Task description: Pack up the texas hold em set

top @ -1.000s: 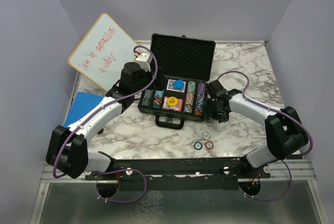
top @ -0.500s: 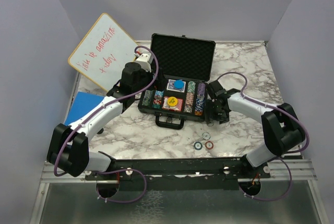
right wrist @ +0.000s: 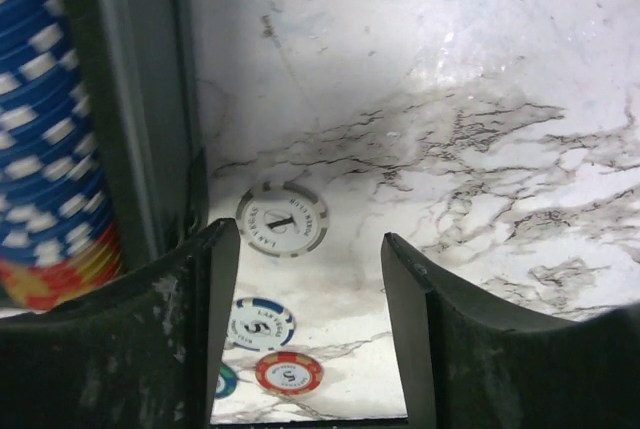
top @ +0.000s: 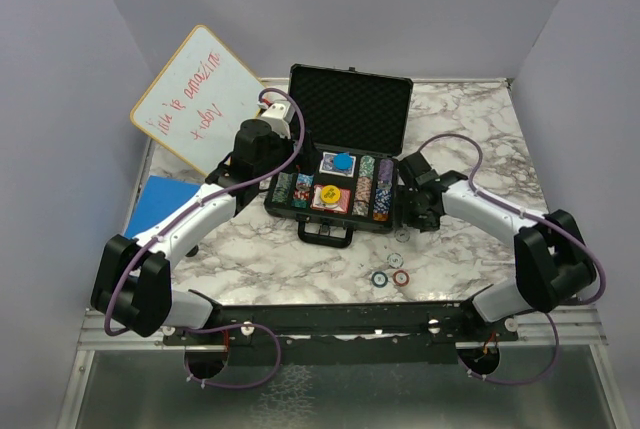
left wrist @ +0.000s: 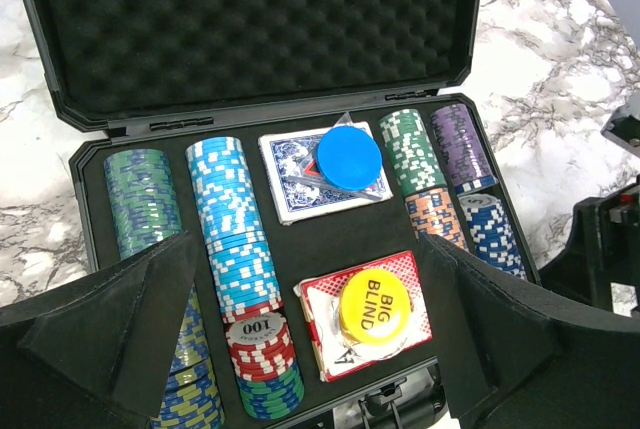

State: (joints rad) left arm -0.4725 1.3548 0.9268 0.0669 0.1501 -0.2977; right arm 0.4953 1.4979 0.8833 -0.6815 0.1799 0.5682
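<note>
The black briefcase (top: 350, 109) lies open at the table's middle, its foam lid (left wrist: 250, 19) upright. Rows of poker chips (left wrist: 228, 219) fill its slots. A blue disc (left wrist: 349, 156) rests on the blue card deck and a yellow "BIG BLIND" disc (left wrist: 374, 310) on the red deck. My left gripper (left wrist: 305, 249) hangs open above the case's front half, holding nothing. My right gripper (right wrist: 308, 234) stands open just off the case's right wall (right wrist: 140, 99), low over the marble. A white chip (right wrist: 282, 219) lies beyond its fingertips. Blue-white (right wrist: 259, 323), red (right wrist: 288, 372) and teal (right wrist: 225, 381) chips lie loose nearby.
A white dry-erase board (top: 195, 99) leans at the back left, and a flat blue pad (top: 158, 204) lies at the left edge. The case handle (top: 327, 234) juts toward the arms. The loose chips (top: 390, 277) sit in front of the case, right of centre.
The right arm's elbow has shifted a little to the right, while its gripper stays by the case's right end. The left arm has not moved.
</note>
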